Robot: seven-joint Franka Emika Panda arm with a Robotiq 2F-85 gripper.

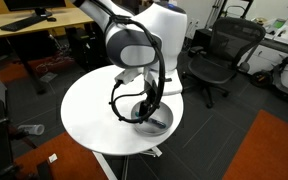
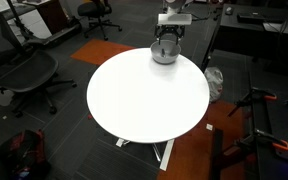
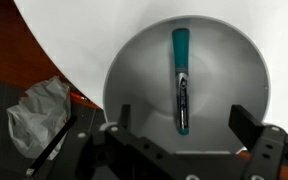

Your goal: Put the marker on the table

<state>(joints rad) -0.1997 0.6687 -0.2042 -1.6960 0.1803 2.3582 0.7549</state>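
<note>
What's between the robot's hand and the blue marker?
Nothing is in the way. In the wrist view, only the bare inside of the bowl shows between the open hand and the marker.

Above the bowl point(image 3: 134, 90), which looks like smooth, dull-sheened grey metal, my gripper point(image 3: 179, 118) is matt black plastic, the marker point(image 3: 180, 75) inside the bowl is glossy teal plastic with a darker end, the desk point(image 3: 274, 30) around the bowl is smooth matt white, and the bag point(image 3: 34, 115) left of the bowl is thin crumpled plastic.
</note>
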